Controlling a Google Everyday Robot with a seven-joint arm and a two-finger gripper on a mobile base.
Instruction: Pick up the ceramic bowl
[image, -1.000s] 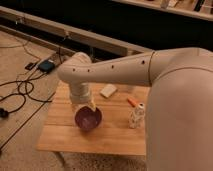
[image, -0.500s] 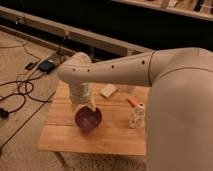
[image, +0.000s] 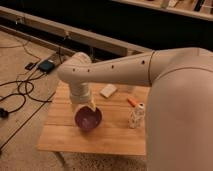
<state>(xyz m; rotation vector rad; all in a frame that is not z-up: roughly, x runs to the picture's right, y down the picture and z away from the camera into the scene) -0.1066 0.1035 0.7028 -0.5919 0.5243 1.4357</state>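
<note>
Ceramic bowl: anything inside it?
The round dark purple glossy ceramic bowl looks empty where its inside shows. The gripper sits over its far rim and covers that part, so anything there is hidden.

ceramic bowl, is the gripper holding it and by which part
Cannot be told. The gripper is over the far rim of the ceramic bowl, well above the table.

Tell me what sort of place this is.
Probably a lab or workshop: loose cables on the floor, a small wooden table, the gripper over the rim of the bowl.
</note>
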